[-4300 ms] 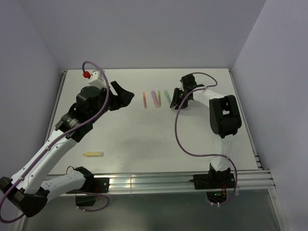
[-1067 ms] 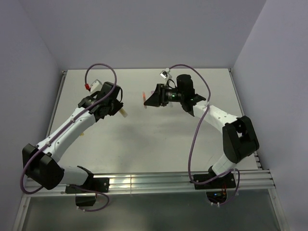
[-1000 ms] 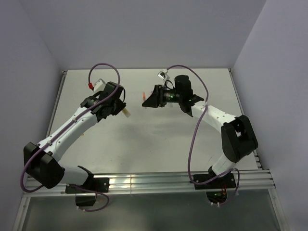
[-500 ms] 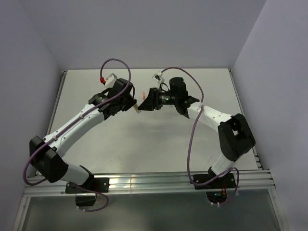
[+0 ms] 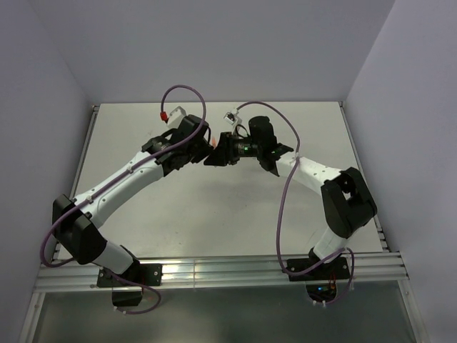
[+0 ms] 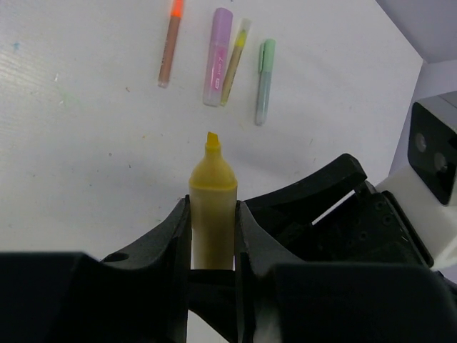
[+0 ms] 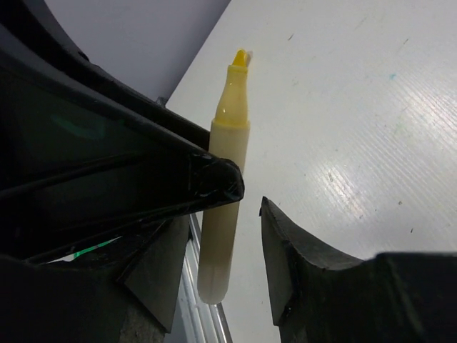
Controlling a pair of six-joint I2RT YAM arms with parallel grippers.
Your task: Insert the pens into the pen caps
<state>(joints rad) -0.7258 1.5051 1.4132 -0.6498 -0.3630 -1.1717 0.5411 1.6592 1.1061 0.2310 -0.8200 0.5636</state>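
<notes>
Both arms extend from the near edge and meet over the middle of the tabletop point(image 5: 214, 214). In the top view the hands are nose to nose.

Left hand point(image 6: 213, 214): pinching the yellow pen point(image 6: 212, 187), one finger on each side of the barrel, gripping the middle. The front part sticks out past the fingertips, with the bare chisel tip pointing away from the wrist. The pen is held up off the tabletop.

Right hand point(image 7: 225, 229): spread. In the right wrist view its two fingers sit either side of the lower barrel of the same yellow pen. There's a clear gap between the barrel and the finger on the right of that view. On the other side a left-hand finger crosses in front, so I can't tell if there's contact. In the left wrist view the right hand's black fingers show just to the right of the pen.

Further out, beyond the pen tip, four more pens lie on the tabletop in a roughly parallel row. Left to right in the left wrist view:
- orange pen point(image 6: 170, 44), bright at its far end
- purple pen point(image 6: 218, 57)
- olive-yellow pen point(image 6: 235, 51), tight against the purple pen
- mint green pen point(image 6: 264, 80), a little apart from the olive-yellow pen

The row is well apart from both hands.
</notes>
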